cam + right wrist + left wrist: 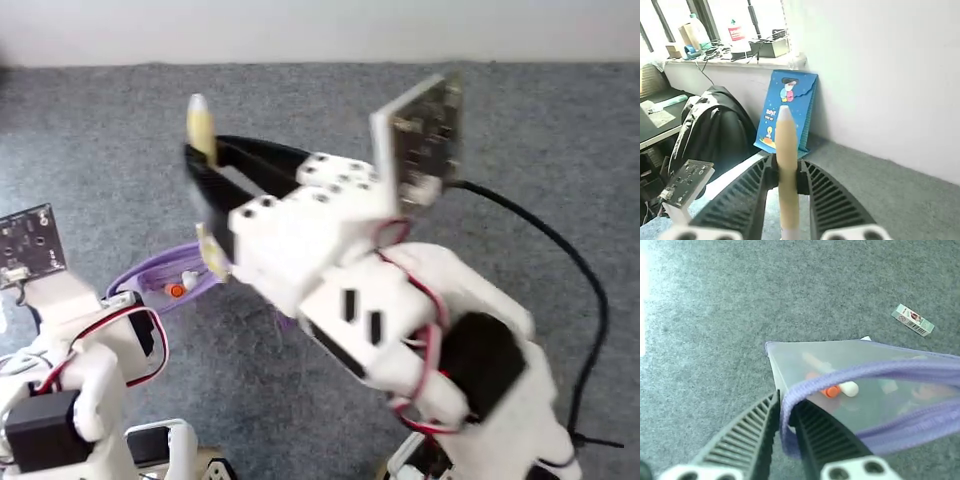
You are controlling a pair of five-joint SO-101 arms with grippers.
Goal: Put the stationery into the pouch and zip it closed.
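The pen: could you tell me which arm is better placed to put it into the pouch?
Right. The right gripper is shut on the pen, held near the pouch, whose rim the left gripper pinches.

**Illumination and Glare**

Daylight is bright and diffuse in all views; the windows (725,15) in the right wrist view are blown out to white; the wall (880,75) beside them is evenly lit; the grey tabletop (560,150) carries only soft, faint shadows; a white glare strip runs along one edge of the left wrist view; light passes through the translucent pouch (865,365).
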